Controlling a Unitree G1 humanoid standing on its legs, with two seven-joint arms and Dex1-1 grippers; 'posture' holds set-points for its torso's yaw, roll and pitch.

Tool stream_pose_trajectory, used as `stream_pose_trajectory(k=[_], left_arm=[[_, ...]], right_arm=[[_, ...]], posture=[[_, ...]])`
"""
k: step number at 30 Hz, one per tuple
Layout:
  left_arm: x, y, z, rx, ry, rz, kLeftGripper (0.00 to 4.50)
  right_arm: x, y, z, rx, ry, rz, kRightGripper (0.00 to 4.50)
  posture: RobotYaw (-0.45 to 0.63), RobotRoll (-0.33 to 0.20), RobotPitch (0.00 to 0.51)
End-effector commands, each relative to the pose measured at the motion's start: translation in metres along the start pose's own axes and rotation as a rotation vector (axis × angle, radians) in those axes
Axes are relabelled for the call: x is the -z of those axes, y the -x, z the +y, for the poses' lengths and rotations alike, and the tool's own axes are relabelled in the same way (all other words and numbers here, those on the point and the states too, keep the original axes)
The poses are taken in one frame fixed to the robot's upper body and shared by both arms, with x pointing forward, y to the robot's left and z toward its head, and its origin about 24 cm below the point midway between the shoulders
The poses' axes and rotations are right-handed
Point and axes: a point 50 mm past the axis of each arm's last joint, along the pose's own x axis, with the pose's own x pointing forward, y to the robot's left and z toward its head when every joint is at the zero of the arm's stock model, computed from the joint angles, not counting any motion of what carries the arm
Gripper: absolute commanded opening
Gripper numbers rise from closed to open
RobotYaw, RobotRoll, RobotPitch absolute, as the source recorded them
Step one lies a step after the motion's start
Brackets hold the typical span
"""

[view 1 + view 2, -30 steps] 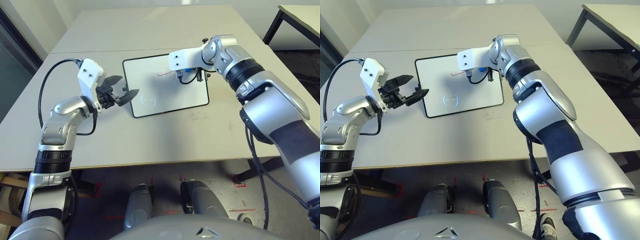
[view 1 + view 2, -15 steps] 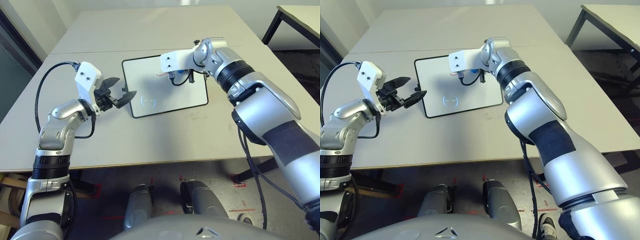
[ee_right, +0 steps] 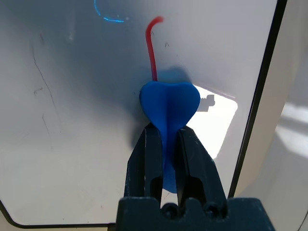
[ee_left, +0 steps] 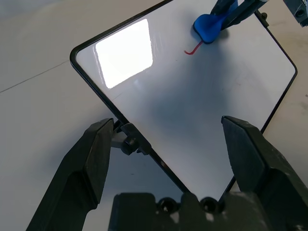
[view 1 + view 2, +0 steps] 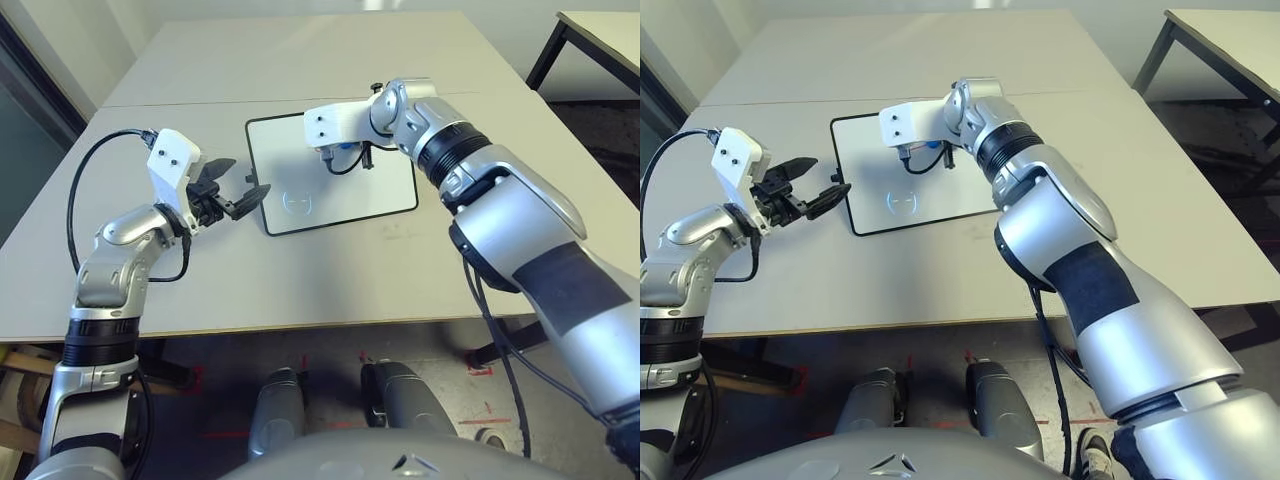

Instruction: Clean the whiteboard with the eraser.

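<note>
One short red stroke [image 3: 151, 45] is all you have left to clear, and it runs straight ahead of the right fingers [image 3: 166, 144], which are pinching the eraser [image 3: 169, 103] by its narrow waist with its broad end flat on the whiteboard [image 5: 335, 195]. Your main risk is the eraser twisting or slipping out of that thin pinch if you press hard while dragging, since the grip is on so small a part of it. Lift too much and the pad skims over the ink, leaving a smear.

The left fingers [image 4: 175, 154] are spread wide, one either side of the board's near corner; one looks close to the side knob [image 4: 129, 142], though I can't tell whether it touches. If the left fingers don't brace the frame, your wipe could push the board across the tabletop [image 5: 330, 275] and away from them.
</note>
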Motion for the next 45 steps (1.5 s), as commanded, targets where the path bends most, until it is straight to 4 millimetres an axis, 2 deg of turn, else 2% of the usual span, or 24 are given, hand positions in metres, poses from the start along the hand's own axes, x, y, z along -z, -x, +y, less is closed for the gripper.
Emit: stream_pose_trajectory(k=[1, 8, 18, 45], left_arm=[[0.0, 0.004, -0.001, -0.015, 0.004, -0.003, 4.5], [0.001, 0.006, -0.003, -0.032, 0.008, -0.007, 4.5], [0.002, 0.007, -0.005, -0.039, 0.013, -0.007, 4.5], [0.0, -0.004, -0.004, 0.003, 0.01, -0.011, 4.5]], right_arm=[[-0.011, -0.003, 0.004, -0.018, 0.028, -0.024, 0.14], [-0.026, -0.005, 0.007, -0.017, 0.055, -0.051, 0.14], [-0.032, -0.006, 0.008, -0.013, 0.083, -0.045, 0.14], [0.055, 0.0, 0.008, -0.031, 0.094, 0.227, 0.14]], posture=[[0.12, 0.0, 0.052], [0.14, 0.0, 0.051], [0.15, 0.0, 0.049], [0.08, 0.0, 0.042]])
